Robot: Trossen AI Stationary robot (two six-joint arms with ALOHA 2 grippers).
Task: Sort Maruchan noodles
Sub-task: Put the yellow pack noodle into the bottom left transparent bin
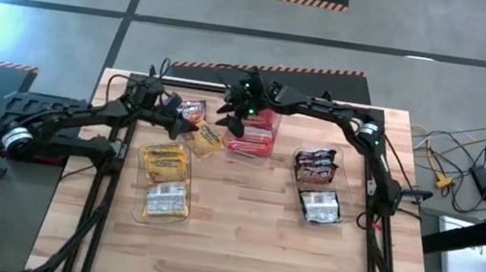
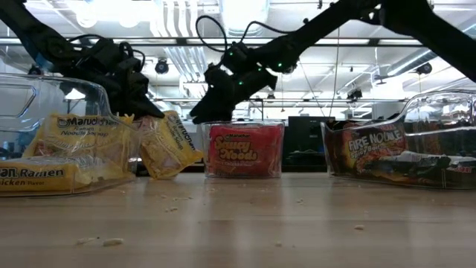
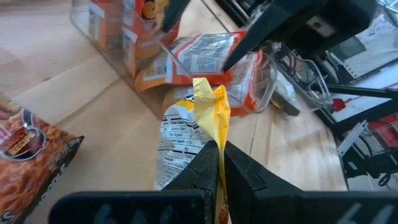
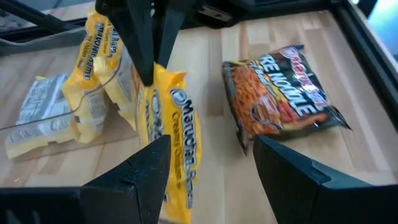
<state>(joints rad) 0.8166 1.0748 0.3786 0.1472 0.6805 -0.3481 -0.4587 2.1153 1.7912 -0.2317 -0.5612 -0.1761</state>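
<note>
My left gripper (image 1: 179, 125) is shut on a yellow Maruchan packet (image 1: 207, 140) just right of the bin of yellow packets (image 1: 138, 178). My right gripper (image 1: 232, 113) hangs open over the near-left corner of the middle bin (image 2: 244, 125), which holds red packets. In the right wrist view its fingers (image 4: 149, 171) stand apart with nothing between them, facing the yellow packet (image 4: 174, 137). A dark orange Fire Noodle packet (image 4: 280, 93) lies flat on the table behind the yellow one. My left gripper pinches the yellow packet's crimped top edge (image 3: 214, 121) between its two shut fingers. The fingers come from the table's left, slanting down. The packet hangs tilted below them (image 2: 167, 145), its lower end down at the tabletop.
A third clear bin (image 1: 344, 185) with dark Fire Noodle packets stands at the right. The near half of the wooden table (image 1: 234, 260) is bare, with small crumbs. Cables and gear lie beyond the table's right edge.
</note>
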